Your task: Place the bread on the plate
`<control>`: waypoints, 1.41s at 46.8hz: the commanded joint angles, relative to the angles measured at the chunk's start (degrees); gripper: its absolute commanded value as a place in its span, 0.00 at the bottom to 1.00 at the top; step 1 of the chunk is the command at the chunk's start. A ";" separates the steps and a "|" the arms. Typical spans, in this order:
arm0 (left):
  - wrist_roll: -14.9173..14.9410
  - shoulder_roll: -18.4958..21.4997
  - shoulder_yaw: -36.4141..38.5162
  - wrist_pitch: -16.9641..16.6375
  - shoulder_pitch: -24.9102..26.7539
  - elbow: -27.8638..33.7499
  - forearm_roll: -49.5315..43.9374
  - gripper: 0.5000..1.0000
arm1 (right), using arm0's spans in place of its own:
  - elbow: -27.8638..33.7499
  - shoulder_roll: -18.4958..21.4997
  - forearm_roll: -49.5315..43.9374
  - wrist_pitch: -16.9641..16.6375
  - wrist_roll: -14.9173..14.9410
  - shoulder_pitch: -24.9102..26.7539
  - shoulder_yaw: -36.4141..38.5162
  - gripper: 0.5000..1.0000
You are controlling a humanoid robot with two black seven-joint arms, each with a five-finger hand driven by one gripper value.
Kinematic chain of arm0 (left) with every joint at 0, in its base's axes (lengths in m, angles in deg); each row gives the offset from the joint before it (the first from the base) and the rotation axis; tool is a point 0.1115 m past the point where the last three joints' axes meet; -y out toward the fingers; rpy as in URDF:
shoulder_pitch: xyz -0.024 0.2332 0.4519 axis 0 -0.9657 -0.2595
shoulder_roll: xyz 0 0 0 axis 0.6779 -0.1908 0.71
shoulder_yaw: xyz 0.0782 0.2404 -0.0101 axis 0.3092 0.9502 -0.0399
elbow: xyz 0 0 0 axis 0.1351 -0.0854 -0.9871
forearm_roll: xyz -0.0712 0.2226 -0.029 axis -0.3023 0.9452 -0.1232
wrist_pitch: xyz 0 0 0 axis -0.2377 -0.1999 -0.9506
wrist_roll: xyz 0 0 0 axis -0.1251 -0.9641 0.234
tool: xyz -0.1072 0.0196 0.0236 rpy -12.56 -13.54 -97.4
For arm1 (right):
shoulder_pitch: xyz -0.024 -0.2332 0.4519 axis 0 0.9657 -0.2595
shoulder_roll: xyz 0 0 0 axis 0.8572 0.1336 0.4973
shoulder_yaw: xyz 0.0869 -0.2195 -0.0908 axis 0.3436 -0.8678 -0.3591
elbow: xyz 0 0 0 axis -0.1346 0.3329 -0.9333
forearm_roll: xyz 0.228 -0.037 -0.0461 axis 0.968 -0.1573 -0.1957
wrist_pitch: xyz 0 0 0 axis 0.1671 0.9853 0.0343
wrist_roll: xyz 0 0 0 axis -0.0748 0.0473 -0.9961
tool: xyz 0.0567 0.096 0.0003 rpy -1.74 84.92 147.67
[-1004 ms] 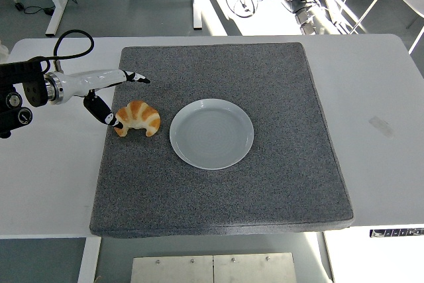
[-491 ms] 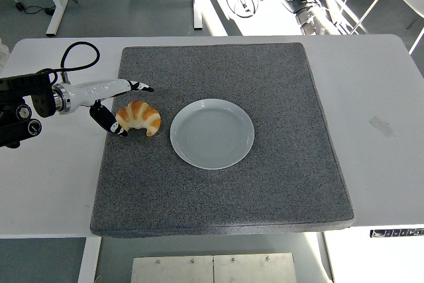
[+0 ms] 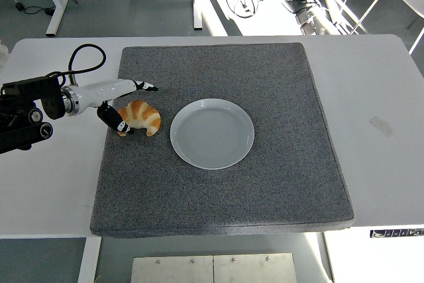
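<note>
Grasping step: the left hand, fingers apart, brackets the golden crescent bread at centre left of the grey mat. Next: clamp, lift, carry right to the pale round plate.

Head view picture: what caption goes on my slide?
Left robot hand reaches around the croissant beside an empty plate on a grey mat.
</note>
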 commanded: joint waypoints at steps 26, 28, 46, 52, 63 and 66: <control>-0.25 -1.00 0.53 -5.00 -1.55 -1.04 4.82 0.16 | 0.00 0.00 0.00 0.03 0.00 0.03 0.00 1.00; -0.17 -1.09 0.53 -5.62 -1.99 -1.40 5.88 0.02 | 0.00 0.00 0.00 0.03 0.00 0.03 0.00 1.00; -2.10 -0.38 -2.11 -6.15 2.66 -1.05 5.53 0.00 | 0.00 0.00 0.00 -0.06 0.00 -0.06 0.00 1.00; -2.98 0.23 -2.29 -5.53 8.11 -1.22 5.18 0.00 | 0.00 0.00 0.00 0.03 0.00 0.03 0.00 1.00; -3.16 -1.08 -2.20 -3.87 11.98 -1.22 4.91 0.00 | 0.00 0.00 0.00 -0.06 0.00 0.03 0.00 1.00; -3.24 -1.79 -2.11 -3.51 11.81 -1.31 5.00 0.00 | 0.00 0.00 0.00 0.03 0.00 -0.06 0.00 1.00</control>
